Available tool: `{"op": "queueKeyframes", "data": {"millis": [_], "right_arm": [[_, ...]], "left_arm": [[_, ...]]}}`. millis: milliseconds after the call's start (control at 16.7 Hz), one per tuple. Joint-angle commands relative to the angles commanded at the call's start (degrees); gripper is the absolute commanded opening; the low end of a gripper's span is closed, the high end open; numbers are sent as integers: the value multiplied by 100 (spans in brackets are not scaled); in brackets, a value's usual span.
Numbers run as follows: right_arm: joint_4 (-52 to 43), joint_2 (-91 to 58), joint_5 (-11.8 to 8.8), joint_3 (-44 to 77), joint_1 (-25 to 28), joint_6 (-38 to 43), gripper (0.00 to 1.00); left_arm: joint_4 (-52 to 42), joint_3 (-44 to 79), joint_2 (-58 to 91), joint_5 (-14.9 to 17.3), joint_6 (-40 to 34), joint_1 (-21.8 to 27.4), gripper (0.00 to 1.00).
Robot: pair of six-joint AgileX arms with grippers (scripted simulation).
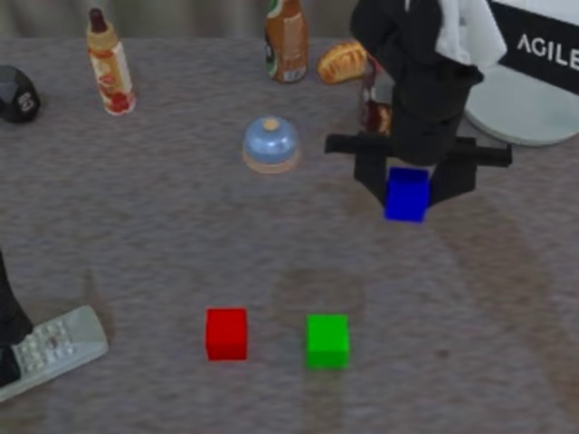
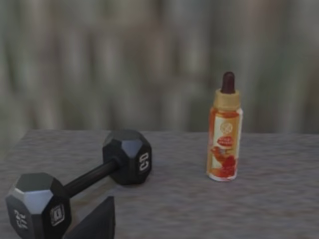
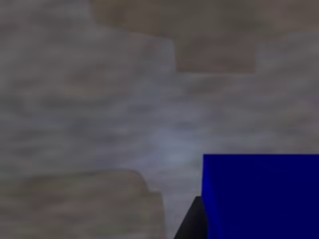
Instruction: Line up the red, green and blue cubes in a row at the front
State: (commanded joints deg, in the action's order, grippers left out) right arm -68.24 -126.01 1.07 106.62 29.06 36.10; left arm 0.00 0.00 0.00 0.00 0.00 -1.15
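The right pincer (image 1: pixel 406 185) gripped the small deep-blue matte cube (image 1: pixel 405 194) between its two black fingers, right of the worktop's (image 1: pixel 163 235) middle and nearer the back edge; whether it was lifted clear could not be told. In the right wrist view the cube (image 3: pixel 261 196) was cut off at the frame's edge. The bright red matte cube (image 1: pixel 226 334) and bright green matte cube (image 1: pixel 327 340) sat side by side, apart, near the front edge. The domed blue bell (image 1: pixel 271 144) stood mid-worktop toward the back. The right arm hid part of a dark bottle (image 1: pixel 373 107) behind it. The left arm was parked at the front left corner beside a grey remote control (image 1: pixel 50 348); I cannot tell how its pincer stood.
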Motion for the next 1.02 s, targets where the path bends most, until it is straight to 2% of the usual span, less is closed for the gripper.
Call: {"op": "queueKeyframes", "data": {"millis": [480, 1020], "right_arm": [[637, 1911, -10, -2741, 983, 360, 0], [937, 2044, -9, -3101, 1075, 410, 0]], "left_arm": [[0, 0, 0, 0, 0, 0, 100], [0, 0, 0, 0, 0, 0, 100]]}}
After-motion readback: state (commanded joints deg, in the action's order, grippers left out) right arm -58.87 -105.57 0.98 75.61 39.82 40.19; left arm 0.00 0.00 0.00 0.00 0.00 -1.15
